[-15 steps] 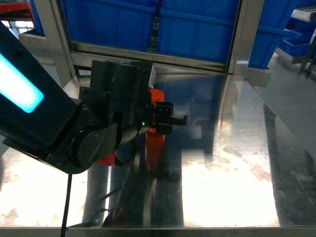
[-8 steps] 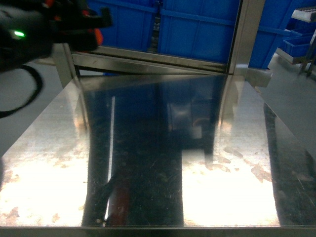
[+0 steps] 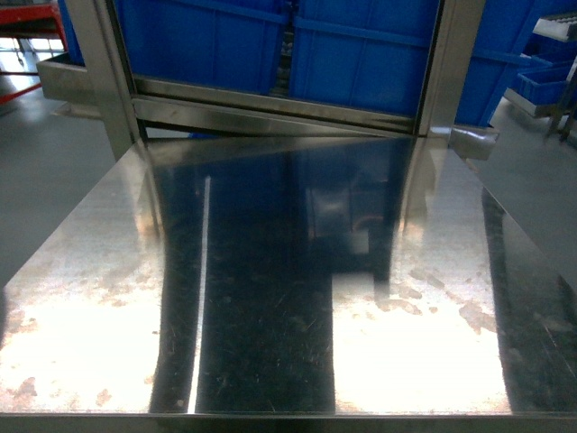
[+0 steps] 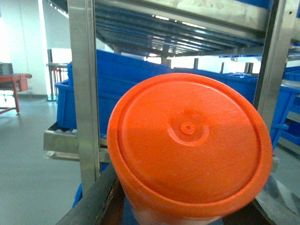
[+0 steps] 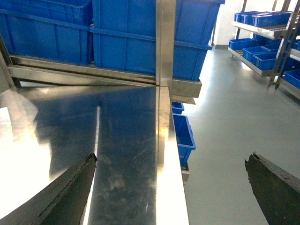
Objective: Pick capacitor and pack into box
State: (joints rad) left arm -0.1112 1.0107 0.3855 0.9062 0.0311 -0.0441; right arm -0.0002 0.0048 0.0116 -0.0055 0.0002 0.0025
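Left gripper: jaws clamped on orange capacitor.
Right gripper: jaws spread wide above worktop.
Backdrop: blue bins.

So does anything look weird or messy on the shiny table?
Nothing spilled or broken. The steel table only has dull blotchy smudges near its front. The left gripper holds an orange capped cylinder, filling its camera view.
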